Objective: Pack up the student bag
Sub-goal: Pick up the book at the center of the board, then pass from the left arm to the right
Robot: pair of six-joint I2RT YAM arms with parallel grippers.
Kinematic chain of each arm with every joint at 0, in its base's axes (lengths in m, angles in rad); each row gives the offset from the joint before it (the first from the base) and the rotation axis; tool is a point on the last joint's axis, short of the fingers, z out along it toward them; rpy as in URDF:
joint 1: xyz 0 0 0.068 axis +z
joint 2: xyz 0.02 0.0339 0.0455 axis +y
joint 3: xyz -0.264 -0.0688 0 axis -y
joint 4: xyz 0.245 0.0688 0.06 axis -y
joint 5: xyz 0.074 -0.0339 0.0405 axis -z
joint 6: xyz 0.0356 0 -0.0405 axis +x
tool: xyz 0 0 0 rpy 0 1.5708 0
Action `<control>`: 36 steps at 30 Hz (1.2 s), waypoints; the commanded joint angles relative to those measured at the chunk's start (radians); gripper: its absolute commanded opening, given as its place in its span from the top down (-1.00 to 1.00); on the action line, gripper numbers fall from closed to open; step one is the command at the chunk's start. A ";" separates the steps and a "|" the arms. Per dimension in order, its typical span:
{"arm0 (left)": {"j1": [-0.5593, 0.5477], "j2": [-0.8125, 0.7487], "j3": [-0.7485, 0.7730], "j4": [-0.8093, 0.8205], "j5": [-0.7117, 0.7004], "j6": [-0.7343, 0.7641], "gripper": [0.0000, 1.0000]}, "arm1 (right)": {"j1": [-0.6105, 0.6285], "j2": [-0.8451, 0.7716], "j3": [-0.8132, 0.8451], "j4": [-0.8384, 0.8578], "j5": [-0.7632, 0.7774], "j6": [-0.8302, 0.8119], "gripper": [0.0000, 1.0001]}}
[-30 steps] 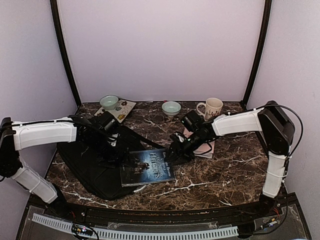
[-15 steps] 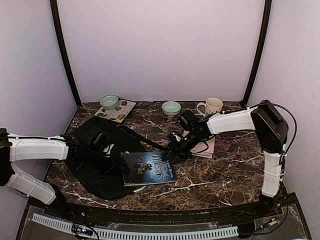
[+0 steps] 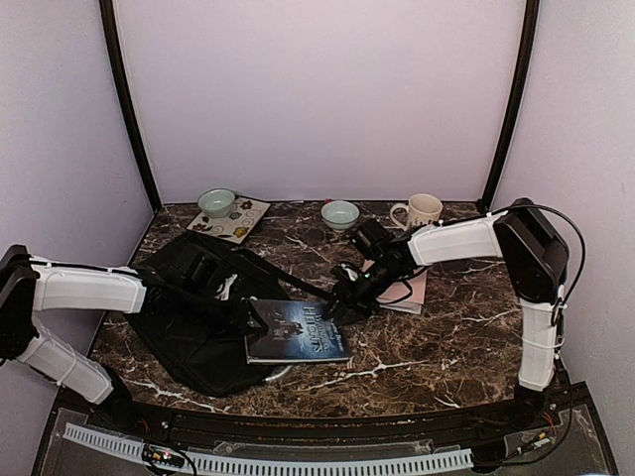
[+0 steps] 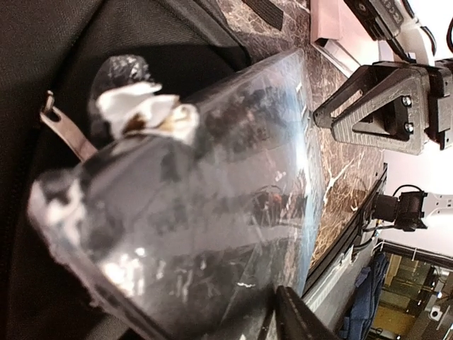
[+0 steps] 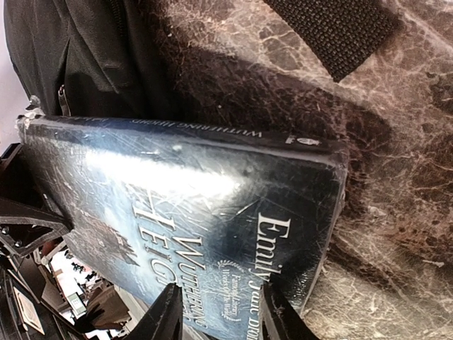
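The black student bag lies flat at the left of the table and also shows in the left wrist view and the right wrist view. A plastic-wrapped book, Wuthering Heights, lies with its left edge on the bag. My left gripper is at the book's left edge. The book fills that wrist view. One finger shows and the other is hidden behind the book. My right gripper is partly open, its fingertips over the book's cover near its far right corner.
Two pale green bowls, a cream mug and a patterned card stand along the back. A pink notebook lies under the right arm. A black bag strap runs across the marble toward the right gripper.
My left gripper has moved slightly right at the book's left edge. The book has shifted slightly right. The right gripper stays at the book's far corner.
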 commanded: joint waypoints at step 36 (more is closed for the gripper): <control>0.031 0.031 0.819 -0.095 0.250 -0.013 1.00 | -0.231 -0.713 -0.287 0.295 -0.112 0.190 -0.98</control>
